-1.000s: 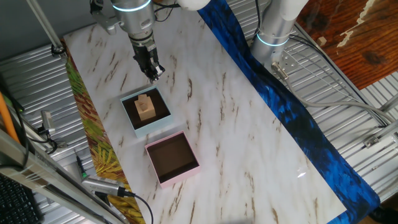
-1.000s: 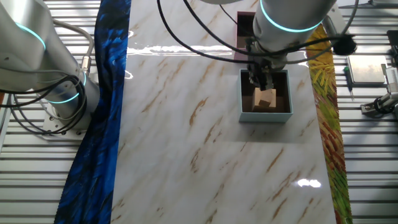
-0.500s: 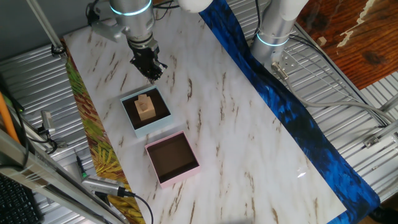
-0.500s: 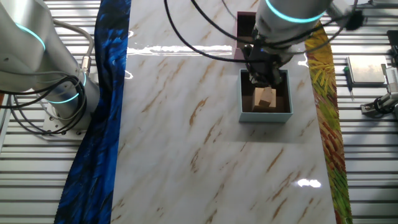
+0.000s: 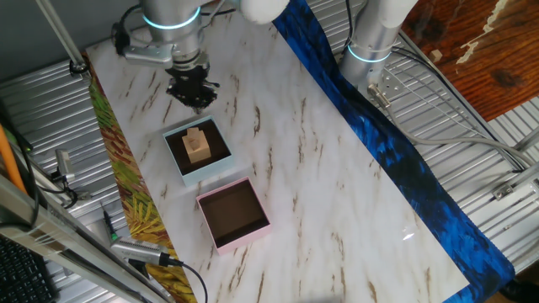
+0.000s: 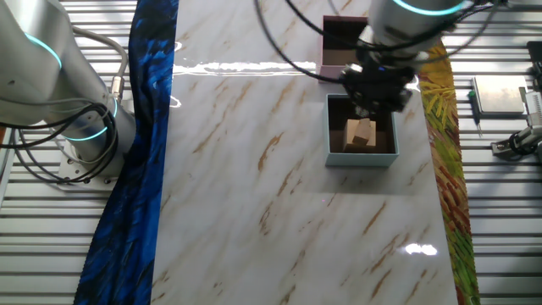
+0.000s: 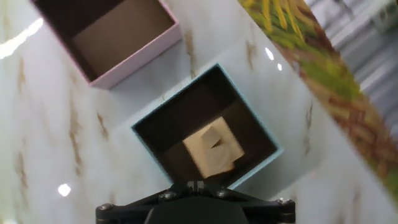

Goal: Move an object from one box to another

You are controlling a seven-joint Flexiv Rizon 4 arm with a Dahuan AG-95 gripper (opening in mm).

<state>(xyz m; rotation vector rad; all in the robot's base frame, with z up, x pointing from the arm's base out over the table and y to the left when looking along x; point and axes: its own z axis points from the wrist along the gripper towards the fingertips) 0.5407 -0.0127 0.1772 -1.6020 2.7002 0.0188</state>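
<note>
The light-blue-walled box (image 5: 205,169) sits on the marble table and holds a small wooden block (image 5: 197,147). The pink-walled box (image 5: 240,240) lies right beside it, with nothing inside. My gripper (image 5: 195,101) hangs above the table just beyond the blue box's far edge, with the fingers together and nothing in them. In the other fixed view the gripper (image 6: 377,106) is over the far rim of the blue box (image 6: 362,158), above the block (image 6: 361,134); the pink box (image 6: 323,51) is behind. The hand view shows the block (image 7: 214,149), the blue box (image 7: 247,106), the pink box (image 7: 140,62) and the closed fingertips (image 7: 196,185).
A blue patterned cloth strip (image 5: 379,143) runs along one table side, with a second arm's base (image 5: 370,42) behind it. A yellow-green patterned strip (image 5: 126,185) borders the opposite edge, close to the boxes. Tools (image 5: 135,251) lie off the table.
The hand has turned about its axis and shifted slightly sideways over the blue box's far edge. The block and both boxes have not moved.
</note>
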